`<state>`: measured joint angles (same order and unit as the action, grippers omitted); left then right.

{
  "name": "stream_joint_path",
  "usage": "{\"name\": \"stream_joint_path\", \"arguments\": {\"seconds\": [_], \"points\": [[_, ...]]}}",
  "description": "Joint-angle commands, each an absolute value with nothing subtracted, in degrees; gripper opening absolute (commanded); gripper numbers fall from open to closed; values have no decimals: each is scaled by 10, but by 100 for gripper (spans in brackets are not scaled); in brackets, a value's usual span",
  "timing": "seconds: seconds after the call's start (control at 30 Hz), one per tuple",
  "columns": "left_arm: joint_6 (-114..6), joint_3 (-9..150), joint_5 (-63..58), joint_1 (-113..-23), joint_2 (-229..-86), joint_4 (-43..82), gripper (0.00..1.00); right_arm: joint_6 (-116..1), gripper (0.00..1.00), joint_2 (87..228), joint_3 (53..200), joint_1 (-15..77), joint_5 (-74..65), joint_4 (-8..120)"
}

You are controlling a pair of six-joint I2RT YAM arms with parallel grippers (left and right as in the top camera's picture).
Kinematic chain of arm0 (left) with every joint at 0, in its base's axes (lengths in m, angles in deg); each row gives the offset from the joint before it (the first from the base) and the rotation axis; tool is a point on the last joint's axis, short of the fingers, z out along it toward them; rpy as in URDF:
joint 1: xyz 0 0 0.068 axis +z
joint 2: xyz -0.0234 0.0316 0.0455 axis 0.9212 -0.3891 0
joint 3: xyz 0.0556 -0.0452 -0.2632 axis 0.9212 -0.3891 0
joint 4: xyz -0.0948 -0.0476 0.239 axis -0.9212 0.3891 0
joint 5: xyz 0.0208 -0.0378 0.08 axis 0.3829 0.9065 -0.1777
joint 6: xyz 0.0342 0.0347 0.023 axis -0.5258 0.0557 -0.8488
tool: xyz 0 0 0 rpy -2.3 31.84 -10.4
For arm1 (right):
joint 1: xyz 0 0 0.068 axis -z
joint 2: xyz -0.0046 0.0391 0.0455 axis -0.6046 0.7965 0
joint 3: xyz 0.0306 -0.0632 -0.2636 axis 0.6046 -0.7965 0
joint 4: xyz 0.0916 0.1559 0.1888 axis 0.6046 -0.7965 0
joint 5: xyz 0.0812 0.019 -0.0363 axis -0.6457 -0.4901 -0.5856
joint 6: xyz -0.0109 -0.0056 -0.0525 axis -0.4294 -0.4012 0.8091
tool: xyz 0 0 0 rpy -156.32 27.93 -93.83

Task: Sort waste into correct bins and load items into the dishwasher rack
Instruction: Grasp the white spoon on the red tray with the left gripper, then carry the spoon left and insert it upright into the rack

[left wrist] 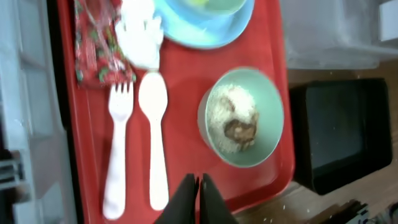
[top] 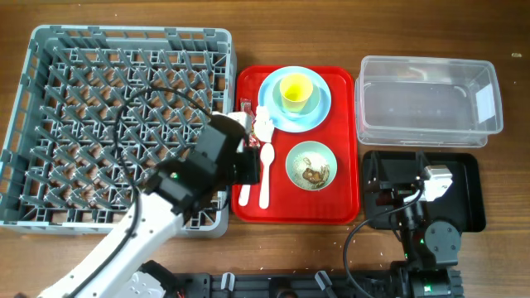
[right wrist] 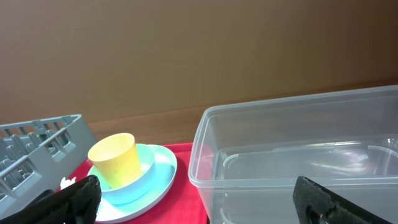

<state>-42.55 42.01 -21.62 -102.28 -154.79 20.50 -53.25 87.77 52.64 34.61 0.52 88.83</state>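
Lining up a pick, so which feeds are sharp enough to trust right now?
Overhead: sharp, evenly lit. Left wrist: soft all over, fork and spoon edges smeared. Right wrist: cup and tub crisp; its own fingers dark and blurry.

Yellow cup (top: 296, 91) sits on the blue plate (top: 321, 116); left gripper (top: 251, 165) hovers, seemingly over the fork (top: 245, 195)

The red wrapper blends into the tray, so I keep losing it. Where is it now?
In the left wrist view the snack wrapper lies at the upper-left of the red tray, beside the crumpled napkin, just above the tines of the fork.
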Motion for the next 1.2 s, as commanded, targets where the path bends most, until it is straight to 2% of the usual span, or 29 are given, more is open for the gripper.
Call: {"name": "stream_joint_path", "arguments": {"seconds": [0.0, 0.1, 0.2, 0.27, 0.73, 0.93, 0.97, 1.0, 1.03, 1.17], "points": [[-403, 419, -231, -1064, -1610, 204, 6, -539, 100, 874, 526, 345, 12, 890], [-403, 420, -282, -1096, -1676, 187, 16, -539, 100, 874, 526, 345, 12, 890], [-403, 420, -304, -1099, -1713, 176, 20, -539, 100, 874, 526, 345, 12, 890], [-403, 419, -303, -1099, -1736, 161, 16, -539, 100, 874, 526, 345, 12, 890], [-403, 420, -357, -1099, -1829, 96, 17, -539, 100, 874, 526, 345, 12, 890], [-403, 419, -356, -1100, -1877, 76, 20, -539, 100, 874, 526, 345, 12, 890], [-403, 419, -356, -1100, -1879, 75, 20, -539, 100, 874, 526, 345, 12, 890], [-403, 420, -356, -1100, -1879, 75, 10, -539, 100, 874, 526, 345, 12, 890], [-403, 420, -356, -1100, -1879, 70, 5, -539, 100, 874, 526, 345, 12, 890], [-408, 430, -364, -1100, -1839, 61, 5, -539, 100, 874, 526, 345, 12, 890]]}}
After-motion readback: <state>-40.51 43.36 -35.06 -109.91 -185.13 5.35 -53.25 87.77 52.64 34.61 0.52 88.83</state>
